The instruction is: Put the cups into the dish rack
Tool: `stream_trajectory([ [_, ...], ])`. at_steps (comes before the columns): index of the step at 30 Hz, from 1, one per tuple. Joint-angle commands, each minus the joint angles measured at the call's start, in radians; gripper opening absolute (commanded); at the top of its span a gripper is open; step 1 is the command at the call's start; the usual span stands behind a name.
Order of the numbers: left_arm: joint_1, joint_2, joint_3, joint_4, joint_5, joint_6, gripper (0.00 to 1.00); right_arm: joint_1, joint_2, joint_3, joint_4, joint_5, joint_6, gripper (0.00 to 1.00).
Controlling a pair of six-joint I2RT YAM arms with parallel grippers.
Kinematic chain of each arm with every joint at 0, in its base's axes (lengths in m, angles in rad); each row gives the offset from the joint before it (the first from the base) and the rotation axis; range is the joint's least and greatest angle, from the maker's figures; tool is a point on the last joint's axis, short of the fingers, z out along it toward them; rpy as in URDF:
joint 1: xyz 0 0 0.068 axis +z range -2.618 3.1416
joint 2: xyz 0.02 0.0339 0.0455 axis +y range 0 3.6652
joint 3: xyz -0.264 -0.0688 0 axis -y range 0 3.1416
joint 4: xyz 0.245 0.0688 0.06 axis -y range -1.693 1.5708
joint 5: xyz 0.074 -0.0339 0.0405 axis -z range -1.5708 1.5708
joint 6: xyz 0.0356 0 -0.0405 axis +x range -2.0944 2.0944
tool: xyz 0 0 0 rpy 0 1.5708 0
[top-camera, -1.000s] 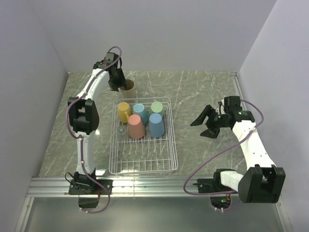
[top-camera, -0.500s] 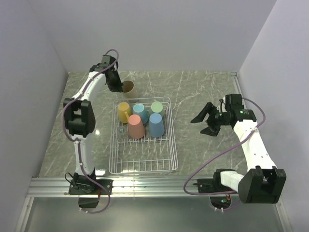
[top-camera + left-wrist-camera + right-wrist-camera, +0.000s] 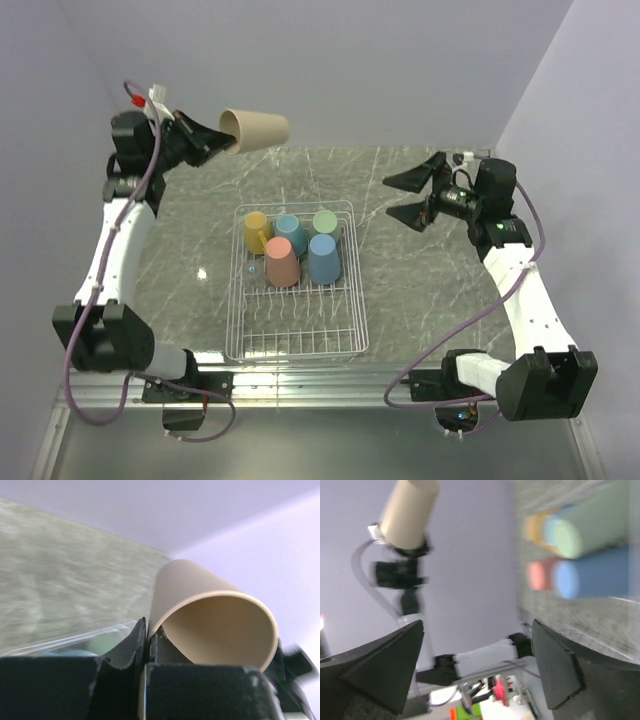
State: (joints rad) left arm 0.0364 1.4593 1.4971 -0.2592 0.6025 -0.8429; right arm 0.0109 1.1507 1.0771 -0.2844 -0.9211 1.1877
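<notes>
My left gripper (image 3: pixel 222 139) is raised high at the back left, shut on the rim of the beige cup (image 3: pixel 255 129), which it holds on its side, mouth toward the gripper. In the left wrist view the fingers (image 3: pixel 131 642) pinch the cup's wall (image 3: pixel 200 595). The white wire dish rack (image 3: pixel 297 340) stands at table centre. In its far half sit the yellow mug (image 3: pixel 256 229), light-blue mug (image 3: pixel 291 234), green cup (image 3: pixel 324 221), salmon-pink cup (image 3: pixel 282 262) and blue cup (image 3: pixel 324 258), all upside down. My right gripper (image 3: pixel 402 196) is open and empty, raised right of the rack. The right wrist view shows the beige cup (image 3: pixel 410 512).
The grey marble table (image 3: pixel 420 290) is walled at the back and both sides. A metal rail (image 3: pixel 320 385) runs along the near edge. The rack's near half holds no cups.
My left arm has lifted the beige cup off the table behind the rack, swung it up and left, and tipped it on its side. My right gripper has risen and turned toward the rack.
</notes>
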Motion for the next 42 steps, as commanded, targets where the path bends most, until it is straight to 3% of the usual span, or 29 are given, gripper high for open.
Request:
stream_trajectory([
  [1, -0.029, -0.046, -0.246, 0.446, 0.282, -0.313, 0.0, 0.082, 0.013, 0.049, 0.399, -0.094, 0.283, 0.98],
  [3, -0.059, -0.106, -0.363, 0.587, 0.301, -0.404, 0.0, 0.119, 0.055, 0.088, 0.403, -0.084, 0.291, 1.0],
  [12, -0.213, -0.252, -0.531, 0.793, 0.263, -0.57, 0.0, 0.273, 0.153, 0.089, 0.583, -0.025, 0.4, 1.0],
  [16, -0.262, -0.286, -0.575, 0.868, 0.234, -0.62, 0.0, 0.294, 0.165, 0.08, 0.538, -0.022, 0.366, 0.99],
  [21, -0.28, -0.306, -0.595, 0.825, 0.221, -0.615, 0.0, 0.294, 0.164, 0.011, 0.655, -0.018, 0.446, 0.98],
  [33, -0.354, -0.267, -0.624, 0.847, 0.16, -0.608, 0.0, 0.299, 0.138, 0.011, 0.697, -0.041, 0.504, 0.97],
  [38, -0.378, -0.255, -0.611, 0.815, 0.132, -0.579, 0.0, 0.301, 0.107, -0.002, 0.695, -0.045, 0.512, 0.86],
  [42, -0.395, -0.252, -0.595, 0.799, 0.106, -0.562, 0.0, 0.301, 0.092, -0.006, 0.706, -0.059, 0.533, 0.84],
])
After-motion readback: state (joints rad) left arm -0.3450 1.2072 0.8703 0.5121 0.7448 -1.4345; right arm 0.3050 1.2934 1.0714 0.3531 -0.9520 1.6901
